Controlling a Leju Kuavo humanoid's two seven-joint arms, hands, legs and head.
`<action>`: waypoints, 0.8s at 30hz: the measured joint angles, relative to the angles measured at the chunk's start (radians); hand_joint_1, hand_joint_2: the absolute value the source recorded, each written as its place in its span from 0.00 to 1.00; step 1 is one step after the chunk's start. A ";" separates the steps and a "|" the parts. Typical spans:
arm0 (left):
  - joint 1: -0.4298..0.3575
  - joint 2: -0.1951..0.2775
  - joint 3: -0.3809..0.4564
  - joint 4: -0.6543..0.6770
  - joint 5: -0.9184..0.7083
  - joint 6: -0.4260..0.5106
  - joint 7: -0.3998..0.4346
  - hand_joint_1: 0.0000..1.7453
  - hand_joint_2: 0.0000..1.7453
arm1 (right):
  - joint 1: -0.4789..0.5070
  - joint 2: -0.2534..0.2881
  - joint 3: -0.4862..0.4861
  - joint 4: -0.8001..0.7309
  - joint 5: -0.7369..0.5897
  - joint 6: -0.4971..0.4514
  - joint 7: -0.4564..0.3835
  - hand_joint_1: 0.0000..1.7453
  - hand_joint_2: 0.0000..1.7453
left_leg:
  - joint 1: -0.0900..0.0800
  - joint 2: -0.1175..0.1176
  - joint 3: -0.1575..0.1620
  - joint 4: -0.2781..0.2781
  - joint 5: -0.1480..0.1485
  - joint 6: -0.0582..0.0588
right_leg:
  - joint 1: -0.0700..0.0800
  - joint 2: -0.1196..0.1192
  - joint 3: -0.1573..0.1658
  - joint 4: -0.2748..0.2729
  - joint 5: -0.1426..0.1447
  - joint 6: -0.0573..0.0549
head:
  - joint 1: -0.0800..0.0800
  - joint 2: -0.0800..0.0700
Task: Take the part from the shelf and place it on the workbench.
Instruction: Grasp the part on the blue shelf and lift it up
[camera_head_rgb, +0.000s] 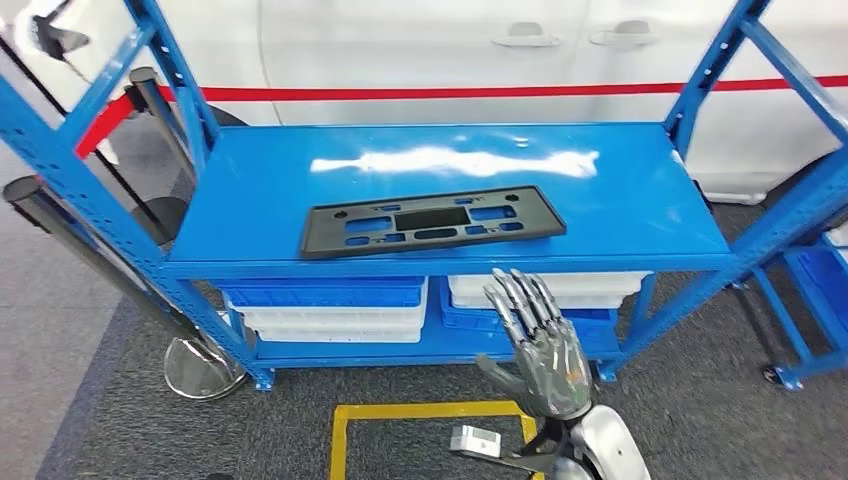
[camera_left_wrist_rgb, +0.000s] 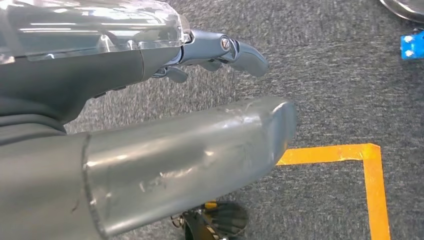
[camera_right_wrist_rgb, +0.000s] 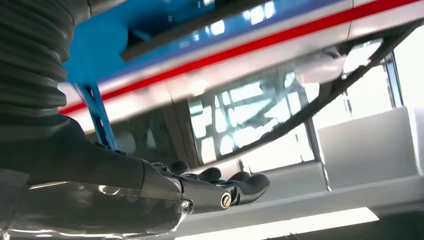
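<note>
A flat black plastic part (camera_head_rgb: 430, 221) with several rectangular cut-outs lies near the front edge of the blue shelf (camera_head_rgb: 620, 200). My right hand (camera_head_rgb: 540, 345) is raised in front of and below that edge, palm side away, fingers spread and straight, holding nothing. The right hand's dark fingers (camera_right_wrist_rgb: 235, 187) also show in the right wrist view, extended toward the white car behind the red stripe. My left hand (camera_left_wrist_rgb: 200, 55) hangs over the grey carpet, its fingers loosely extended and holding nothing.
Blue and white bins (camera_head_rgb: 330, 305) sit on the lower shelf level. Blue uprights (camera_head_rgb: 170, 60) frame both shelf ends. Two black stanchion posts (camera_head_rgb: 75, 235) with a chrome base (camera_head_rgb: 200, 368) stand at the left. Yellow floor tape (camera_head_rgb: 430, 412) marks a square. A white car (camera_head_rgb: 560, 50) stands behind.
</note>
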 joint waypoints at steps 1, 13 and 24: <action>-0.002 -0.001 -0.007 0.001 -0.004 -0.001 0.002 0.00 0.00 | -0.011 -0.003 0.008 -0.002 0.033 -0.008 0.005 0.00 1.00 | 0.001 0.001 -0.002 0.000 0.000 -0.003 | 0.003 -0.001 0.003 -0.010 -0.002 -0.002 | -0.002 0.000; -0.007 0.016 -0.041 0.009 -0.023 -0.024 0.009 0.00 0.00 | -0.172 -0.040 0.246 0.100 0.162 -0.039 0.240 0.00 1.00 | 0.042 0.004 -0.050 0.101 -0.022 -0.074 | -0.035 -0.005 0.014 -0.025 0.003 0.023 | -0.005 0.000; -0.010 0.026 -0.041 0.011 0.003 -0.116 -0.015 0.00 0.00 | -0.283 -0.001 0.311 0.359 0.019 -0.041 0.238 0.00 1.00 | 0.032 -0.004 0.001 0.004 -0.010 -0.006 | -0.035 0.000 -0.137 0.255 -0.111 0.068 | 0.006 0.000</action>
